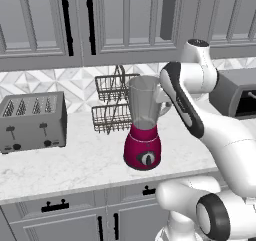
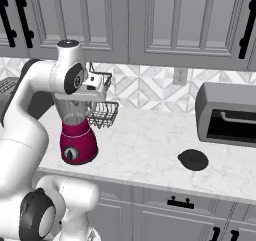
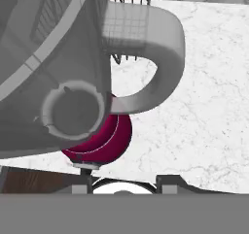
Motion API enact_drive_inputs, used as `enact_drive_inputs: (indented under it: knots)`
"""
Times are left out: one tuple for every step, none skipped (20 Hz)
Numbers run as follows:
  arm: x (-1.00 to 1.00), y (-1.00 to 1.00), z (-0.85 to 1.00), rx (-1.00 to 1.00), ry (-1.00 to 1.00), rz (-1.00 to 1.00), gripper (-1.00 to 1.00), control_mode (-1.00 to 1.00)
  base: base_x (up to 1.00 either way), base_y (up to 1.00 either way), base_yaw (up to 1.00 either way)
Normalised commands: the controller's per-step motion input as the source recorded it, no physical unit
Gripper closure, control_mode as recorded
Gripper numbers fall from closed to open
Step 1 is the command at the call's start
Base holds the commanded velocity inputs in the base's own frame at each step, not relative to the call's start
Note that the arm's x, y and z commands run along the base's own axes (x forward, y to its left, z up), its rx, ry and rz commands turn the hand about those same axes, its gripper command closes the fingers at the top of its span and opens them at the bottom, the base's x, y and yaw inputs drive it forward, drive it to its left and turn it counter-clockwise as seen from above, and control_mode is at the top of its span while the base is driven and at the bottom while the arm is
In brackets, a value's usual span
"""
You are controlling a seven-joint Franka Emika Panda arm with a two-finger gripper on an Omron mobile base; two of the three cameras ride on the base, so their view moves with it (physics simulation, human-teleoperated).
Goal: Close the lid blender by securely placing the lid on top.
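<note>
Left base view: the blender point(image 1: 144, 130) stands mid-surface point(image 1: 75, 165), toaster point(image 1: 32, 121) at 9 o'clock.

Right base view: the lid point(image 2: 193, 159) lies well apart at the blender's 3 o'clock.

Hand view: the claw point(image 3: 124, 185) hovers beside the open jar; its spread is unclear.

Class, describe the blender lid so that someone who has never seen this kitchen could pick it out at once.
Start at the dark toaster oven at the right end of the marble counter. Just in front of it, near the counter's front edge, lies the lid. It is a small, low black disc lying alone, well apart from the blender.
</note>
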Motion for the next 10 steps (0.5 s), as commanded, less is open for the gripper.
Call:
enact_drive_inputs:
  knots:
    - [-0.06, 0.00, 0.00, 0.00, 0.00, 0.00, -1.00, -1.00, 0.00, 0.00, 0.00]
    - [-0.39, -0.02, 0.00, 0.00, -0.10, 0.00, -1.00, -1.00, 0.00, 0.00, 0.00]
    - [-0.84, -0.20, 0.00, 0.07, -0.31, 0.00, -1.00, -1.00, 0.00, 0.00, 0.00]
    - [-1.00, -0.52, 0.00, 0.17, -0.37, -0.06, -1.00, -1.00, 0.00, 0.00, 0.00]
    - [-0.91, -0.59, 0.00, 0.20, -0.36, -0.17, -1.00, -1.00, 0.00, 0.00, 0.00]
    - [-0.76, -0.91, 0.00, 0.29, -0.28, -0.26, -1.00, -1.00, 0.00, 0.00, 0.00]
    - [-0.59, -1.00, 0.00, 0.27, -0.17, -0.28, -1.00, -1.00, 0.00, 0.00, 0.00]
    - [-0.56, -1.00, 0.00, 0.26, -0.10, -0.29, -1.00, -1.00, 0.00, 0.00, 0.00]
    - [-0.48, -1.00, 0.00, 0.23, 0.00, -0.34, -1.00, -1.00, 0.00, 0.00, 0.00]
    - [-0.29, -1.00, 0.00, 0.19, 0.00, -0.39, -1.00, -1.00, 0.00, 0.00, 0.00]
